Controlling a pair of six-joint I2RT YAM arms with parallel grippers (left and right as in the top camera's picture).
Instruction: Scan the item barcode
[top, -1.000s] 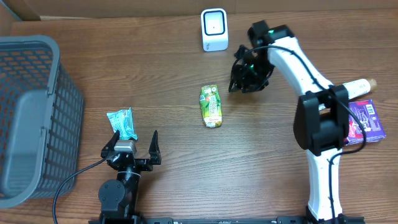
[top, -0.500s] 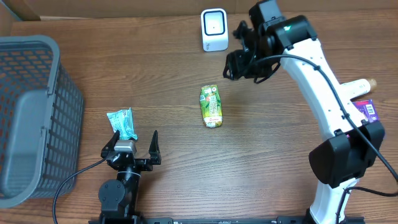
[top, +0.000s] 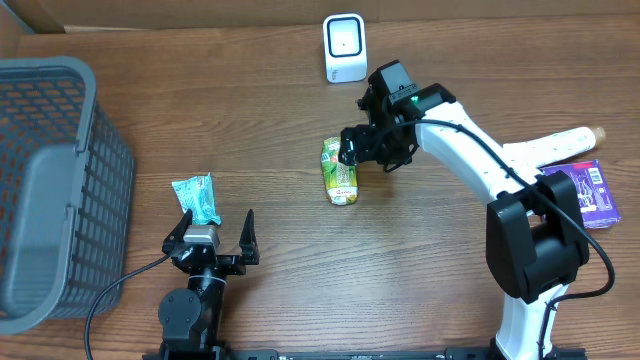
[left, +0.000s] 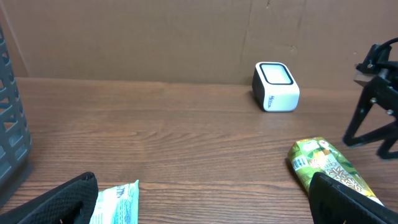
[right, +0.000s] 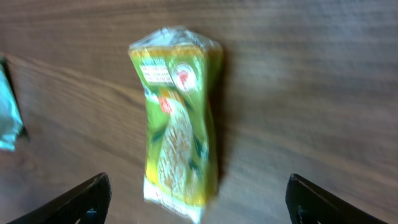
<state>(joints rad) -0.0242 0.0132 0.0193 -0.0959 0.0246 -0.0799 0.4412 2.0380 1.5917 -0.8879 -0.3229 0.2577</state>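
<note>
Packet (top: 340, 170) lies flat on the surface (top: 250, 120) near the scanner (top: 345, 48), long axis pointing toward it. Right pincer (top: 366, 150), spread wide, hovers over its scanner-side end, far nearer than the spread left pincer (top: 215, 225).

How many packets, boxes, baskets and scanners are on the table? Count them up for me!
Packets: 2 (green packet, teal packet)
Boxes: 1 (purple box)
Baskets: 1 (grey basket)
Scanners: 1 (white scanner)
Total: 5
</note>
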